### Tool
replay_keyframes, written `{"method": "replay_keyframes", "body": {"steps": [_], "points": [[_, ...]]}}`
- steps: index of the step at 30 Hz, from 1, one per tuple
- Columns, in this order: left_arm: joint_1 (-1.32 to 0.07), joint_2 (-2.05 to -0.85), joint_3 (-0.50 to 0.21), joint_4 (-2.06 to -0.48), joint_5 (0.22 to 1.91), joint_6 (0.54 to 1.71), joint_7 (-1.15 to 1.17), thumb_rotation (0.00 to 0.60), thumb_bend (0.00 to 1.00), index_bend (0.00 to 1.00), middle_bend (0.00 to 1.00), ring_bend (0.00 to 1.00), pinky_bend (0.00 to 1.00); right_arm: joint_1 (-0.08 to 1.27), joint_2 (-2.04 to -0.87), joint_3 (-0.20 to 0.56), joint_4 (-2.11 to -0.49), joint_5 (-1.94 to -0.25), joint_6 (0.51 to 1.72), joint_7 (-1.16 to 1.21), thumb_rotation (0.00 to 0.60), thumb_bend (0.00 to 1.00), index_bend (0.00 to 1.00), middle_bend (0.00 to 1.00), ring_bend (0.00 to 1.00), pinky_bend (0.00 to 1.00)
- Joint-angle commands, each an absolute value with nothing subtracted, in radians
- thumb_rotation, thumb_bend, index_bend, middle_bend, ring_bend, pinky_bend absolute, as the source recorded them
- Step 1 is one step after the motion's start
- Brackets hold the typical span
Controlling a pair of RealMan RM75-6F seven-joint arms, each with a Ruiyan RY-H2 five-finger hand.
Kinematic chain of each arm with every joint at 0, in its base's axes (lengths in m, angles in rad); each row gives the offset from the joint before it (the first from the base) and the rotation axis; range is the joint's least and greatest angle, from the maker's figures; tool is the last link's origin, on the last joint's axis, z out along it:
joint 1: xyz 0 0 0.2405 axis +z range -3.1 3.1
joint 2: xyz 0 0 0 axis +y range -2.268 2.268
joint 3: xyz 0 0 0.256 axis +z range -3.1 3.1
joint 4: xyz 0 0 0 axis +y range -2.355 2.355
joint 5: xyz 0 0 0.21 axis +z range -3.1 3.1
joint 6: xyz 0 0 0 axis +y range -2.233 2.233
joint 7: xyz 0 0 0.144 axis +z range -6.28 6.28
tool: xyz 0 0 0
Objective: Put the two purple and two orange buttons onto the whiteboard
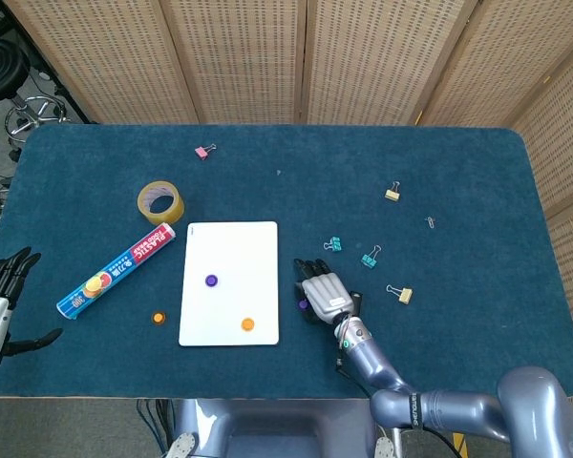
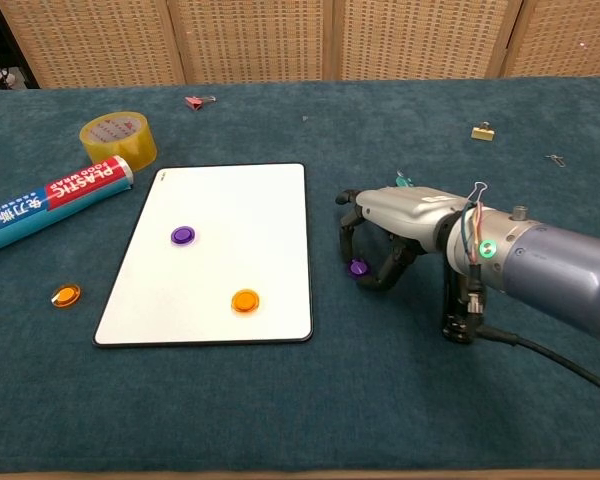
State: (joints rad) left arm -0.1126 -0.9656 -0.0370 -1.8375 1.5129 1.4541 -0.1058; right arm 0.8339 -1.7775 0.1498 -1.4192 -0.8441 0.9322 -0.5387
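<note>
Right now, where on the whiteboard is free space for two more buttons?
The whiteboard is bare across its whole far half, above the purple button, and in its near left corner, left of the orange button. Beside its right edge it is crowded: the right hand is down around a loose purple button.

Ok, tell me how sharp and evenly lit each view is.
Head view: sharp, even light, only faint shadows, no glare on the whiteboard. Chest view: sharp too, a soft shadow under the right hand around the purple button, and the table's far edge bows slightly.
</note>
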Motion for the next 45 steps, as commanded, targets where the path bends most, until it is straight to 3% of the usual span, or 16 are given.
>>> {"method": "replay_keyframes", "body": {"steps": [1,12,22,27,45], "points": [[-0.112,-0.966,-0.037,-1.838,1.514,1.455,-0.106,0.600,0.03,0.00,0.00,0.00,0.00,0.833,-1.778,0.150,-1.419,-0.844,0.933,-0.540,0.600,0.43,0.48,0.00,0.00,0.00],[-0.113,-0.966,-0.036,-1.839,1.514,1.453,-0.107,0.600,0.03,0.00,0.00,0.00,0.00,0.846,-1.769,0.180,-1.456,-0.864,0.947,-0.539,0.600,0.44,0.49,0.00,0.00,0.00],[-0.111,-0.959,-0.036,-1.837,1.515,1.456,-0.123,0.600,0.03,0.00,0.00,0.00,0.00,0.934,-1.792,0.265,-1.487,-0.805,0.949,-0.619,0.600,0.44,0.49,0.00,0.00,0.00],[-0.109,-0.952,-0.041,-1.834,1.508,1.460,-0.142,0.600,0.03,0.00,0.00,0.00,0.00,1.016,-1.851,0.317,-1.421,-0.731,0.923,-0.668,0.600,0.44,0.49,0.00,0.00,0.00],[-0.116,-0.935,-0.055,-1.821,1.476,1.440,-0.197,0.600,0.03,0.00,0.00,0.00,0.00,1.145,-1.975,0.362,-1.215,-0.621,0.864,-0.680,0.600,0.45,0.50,0.00,0.00,0.00]]}}
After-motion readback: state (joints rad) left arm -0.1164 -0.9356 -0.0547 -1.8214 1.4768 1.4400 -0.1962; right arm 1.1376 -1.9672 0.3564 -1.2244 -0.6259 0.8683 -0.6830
